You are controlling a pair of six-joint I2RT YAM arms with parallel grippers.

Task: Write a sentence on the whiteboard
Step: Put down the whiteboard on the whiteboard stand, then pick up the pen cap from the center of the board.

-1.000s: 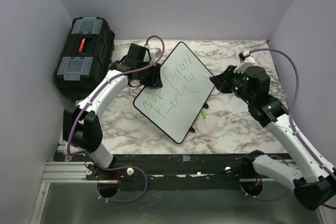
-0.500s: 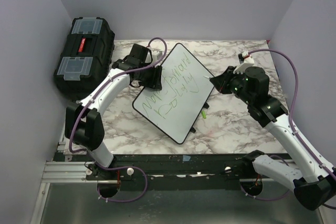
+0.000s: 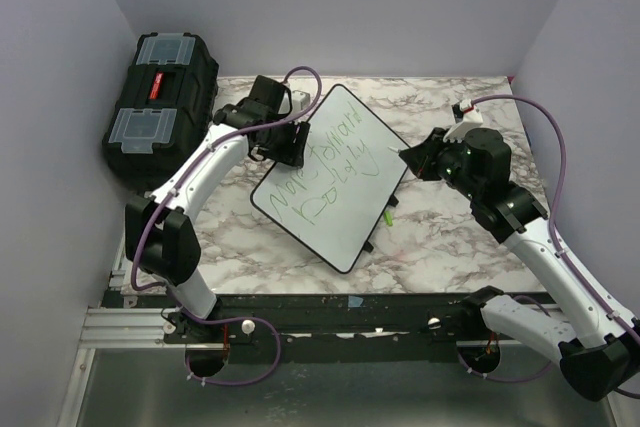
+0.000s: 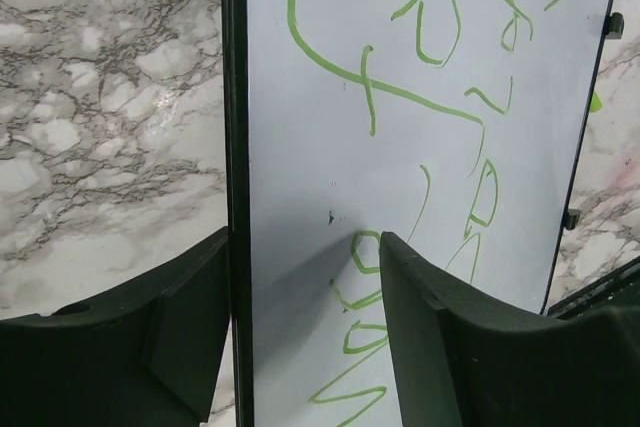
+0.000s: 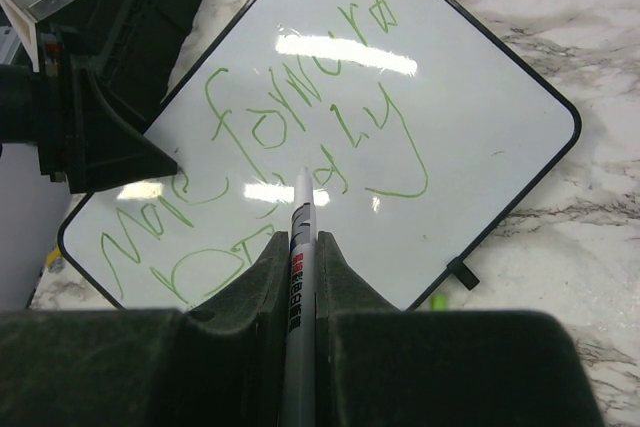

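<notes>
The whiteboard lies askew on the marble table, and the sentence runs over it in two lines of green handwriting. My left gripper sits at the board's far left edge. In the left wrist view it is open, one finger outside the black rim and the other over the white face. My right gripper hovers at the board's right corner, shut on a white marker. The marker's tip points at the writing on the whiteboard.
A black toolbox with clear lid compartments stands at the far left on the table. A small green cap lies on the marble by the board's near right edge, next to black clips on the rim. Purple walls close in on three sides.
My left gripper's jaws have spread apart at the board's edge and the wrist has drawn slightly away to the far left. The right arm and marker hold still.
</notes>
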